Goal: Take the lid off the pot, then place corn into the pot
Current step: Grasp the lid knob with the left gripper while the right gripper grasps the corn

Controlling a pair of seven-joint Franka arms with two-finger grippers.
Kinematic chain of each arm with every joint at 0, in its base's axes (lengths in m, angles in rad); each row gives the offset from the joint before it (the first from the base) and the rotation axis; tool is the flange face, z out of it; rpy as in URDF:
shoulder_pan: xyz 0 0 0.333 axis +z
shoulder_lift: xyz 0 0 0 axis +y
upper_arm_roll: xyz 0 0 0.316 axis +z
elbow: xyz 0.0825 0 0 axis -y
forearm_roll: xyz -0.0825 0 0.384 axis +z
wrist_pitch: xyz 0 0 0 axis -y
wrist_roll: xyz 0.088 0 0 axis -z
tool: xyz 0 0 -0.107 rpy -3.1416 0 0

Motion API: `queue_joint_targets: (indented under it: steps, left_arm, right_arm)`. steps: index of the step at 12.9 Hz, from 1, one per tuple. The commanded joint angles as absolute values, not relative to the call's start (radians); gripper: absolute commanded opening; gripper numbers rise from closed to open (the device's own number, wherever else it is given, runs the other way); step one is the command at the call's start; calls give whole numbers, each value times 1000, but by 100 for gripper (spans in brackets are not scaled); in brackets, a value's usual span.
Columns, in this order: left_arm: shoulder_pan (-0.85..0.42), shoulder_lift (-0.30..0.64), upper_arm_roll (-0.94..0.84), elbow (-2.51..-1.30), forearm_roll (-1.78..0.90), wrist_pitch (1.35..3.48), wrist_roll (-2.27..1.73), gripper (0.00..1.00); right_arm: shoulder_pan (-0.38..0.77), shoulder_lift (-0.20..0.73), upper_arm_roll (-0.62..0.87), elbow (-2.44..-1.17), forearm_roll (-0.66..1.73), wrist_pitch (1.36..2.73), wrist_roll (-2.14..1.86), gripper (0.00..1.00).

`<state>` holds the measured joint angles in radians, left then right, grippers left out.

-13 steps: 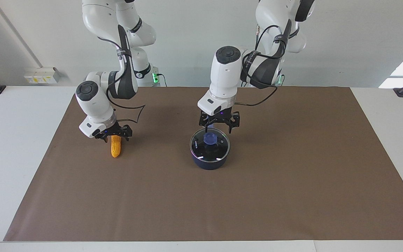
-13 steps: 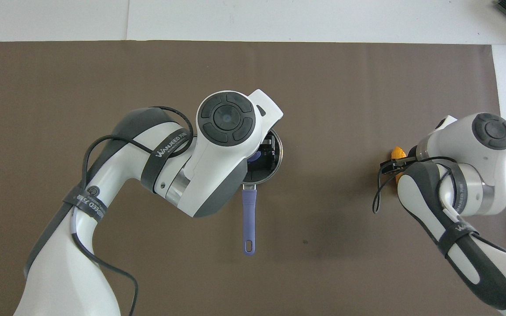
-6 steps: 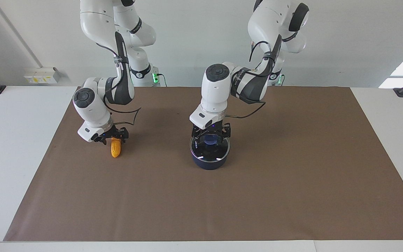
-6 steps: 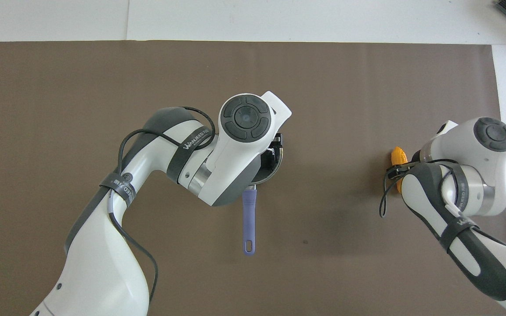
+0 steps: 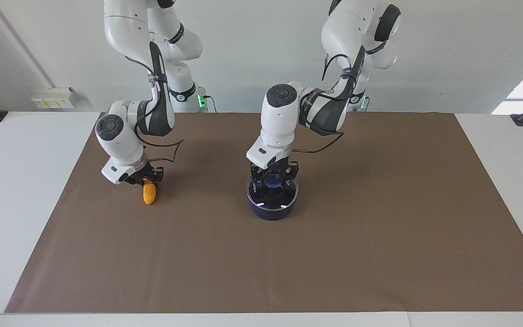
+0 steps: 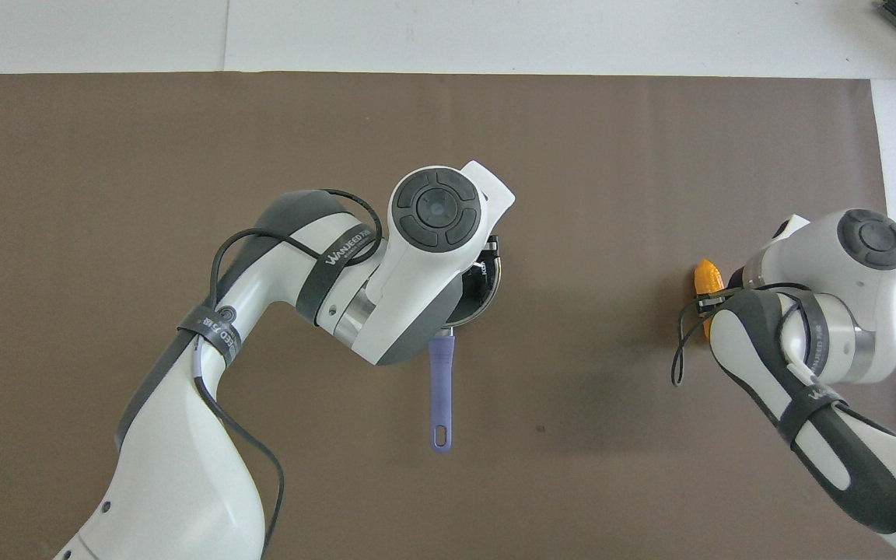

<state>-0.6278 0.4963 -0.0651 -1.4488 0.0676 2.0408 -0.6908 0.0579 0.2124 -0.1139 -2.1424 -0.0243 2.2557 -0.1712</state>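
Handle: in the overhead view it is seen running from the pot toward 6 o'clock, toward the robots; in the facing view it is hidden by the pot and the left arm.
Pot: it stands on the brown mat near the table's middle and has not shifted over the last second.
Lid: it is still seated on the pot, with its blue knob at the centre.
Left gripper: over the last second it has been lowered from above the lid to the knob's level. Whether it is closed on the knob cannot be told.
Corn: it lies on the mat at 9 o'clock of the pot in the facing view, well apart from it and toward the right arm's end.
Right gripper: it has been brought lower onto the corn's middle. Whether it is clamped cannot be told.
Meaning for the task: both reaches are judged complete. The lid lift is not yet done and the corn is not yet raised.
View difference: the overhead view has the lid and knob almost wholly covered by the left wrist, and only the corn's two ends are shown. The grippers' height is read from the facing view alone.
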Motion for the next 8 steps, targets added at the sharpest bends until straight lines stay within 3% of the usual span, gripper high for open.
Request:
queue_joint_targets:
  steps: [1, 5, 8]
  left_arm:
    - [-653, 489, -49, -1453, 91, 2010, -721, 71]
    - [-658, 486, -49, -1465, 91, 2006, -721, 70]
    - [-658, 483, -51, -1466, 84, 2006, -735, 40]
  right_arm:
    - [60, 209, -109, -2154, -41, 2276, -117, 0]
    - [75, 201, -110, -2093, -44, 2221, -98, 0]
    - [74, 160, -110, -2010, -38, 2126, -28, 0]
